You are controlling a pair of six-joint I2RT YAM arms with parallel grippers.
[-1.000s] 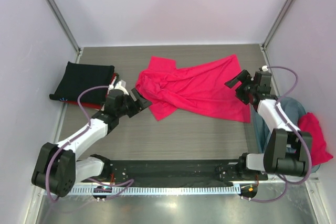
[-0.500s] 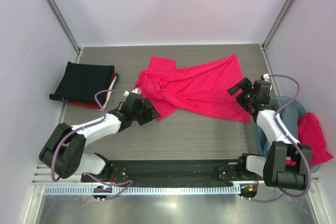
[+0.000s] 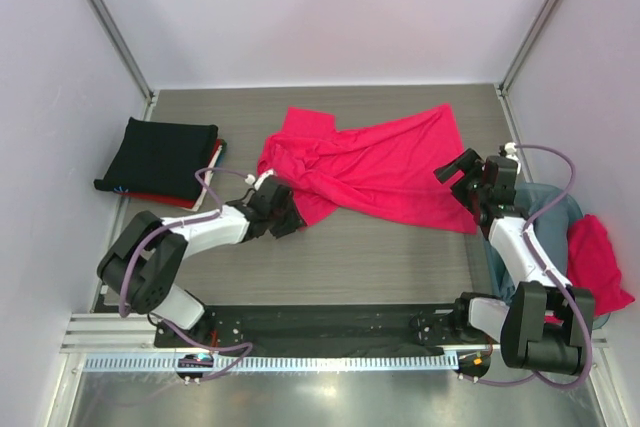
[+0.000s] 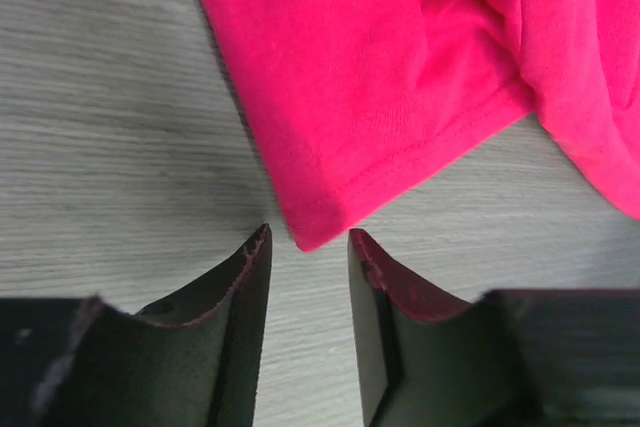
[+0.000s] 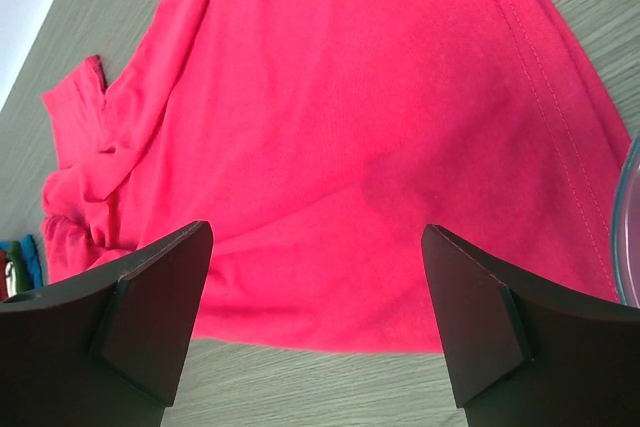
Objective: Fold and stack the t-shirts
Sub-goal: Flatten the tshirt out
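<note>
A bright pinkish-red t-shirt [image 3: 380, 167] lies crumpled and spread across the middle of the table. My left gripper [image 3: 290, 219] is low at its near-left corner. In the left wrist view that corner [image 4: 305, 237] points into the narrow gap of the left gripper [image 4: 308, 235], whose jaws stand apart with no cloth pinched. My right gripper [image 3: 458, 172] hovers wide open over the shirt's right near edge. In the right wrist view the shirt [image 5: 350, 117] fills the space beyond the right gripper [image 5: 320, 232], with nothing held. Folded t-shirts are stacked at the left, a black one [image 3: 158, 152] on top of a dark red one [image 3: 170, 199].
At the right table edge sits a container with grey-blue cloth [image 3: 560, 209] and pink-red cloth [image 3: 600, 257]; its clear rim [image 5: 632, 237] shows in the right wrist view. Metal frame posts stand at the back corners. The black base rail [image 3: 320, 327] runs along the near edge.
My left gripper has slid right from beside the stack to the shirt's near-left corner, and its jaws have narrowed. The right gripper has shifted slightly nearer and stays wide.
</note>
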